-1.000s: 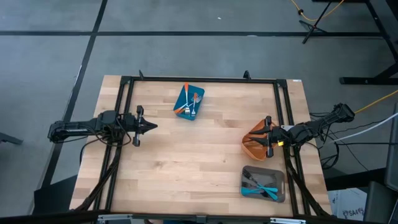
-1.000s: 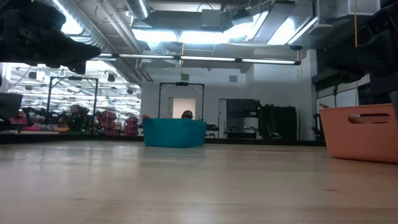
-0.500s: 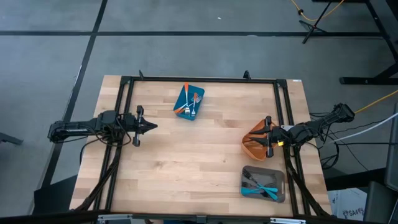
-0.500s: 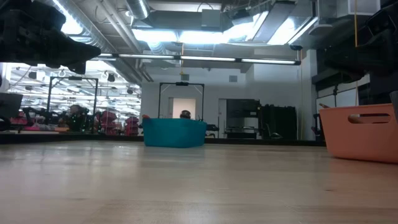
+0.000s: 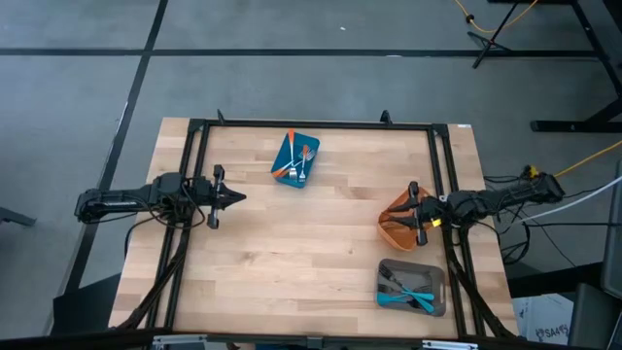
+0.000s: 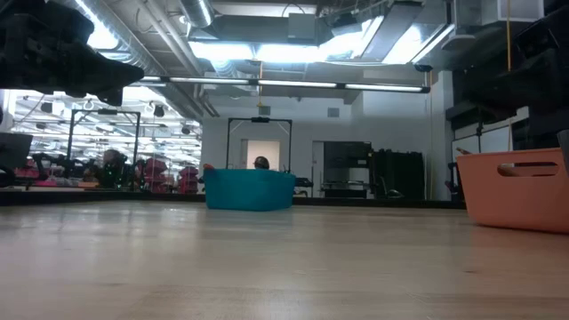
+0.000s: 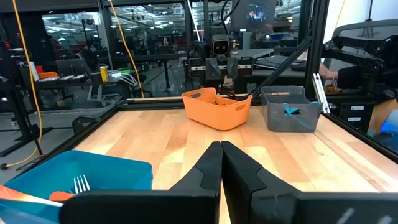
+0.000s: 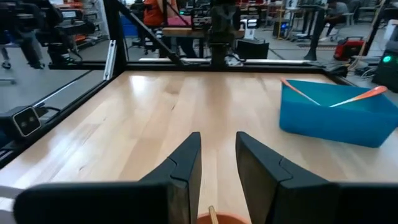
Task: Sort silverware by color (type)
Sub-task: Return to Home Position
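Every fork lies binned: orange-handled forks in the blue bin, blue-handled forks in the grey bin, a gold fork in the orange bin directly beneath the right gripper, jaws slightly spread, empty. The left gripper, jaws pressed together, hangs well apart.

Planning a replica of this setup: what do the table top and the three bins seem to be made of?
Table top: wood, glued light strips with visible grain, slight sheen. Blue bin, orange bin, grey bin: probably moulded plastic; even colour, rounded corners, matt walls.
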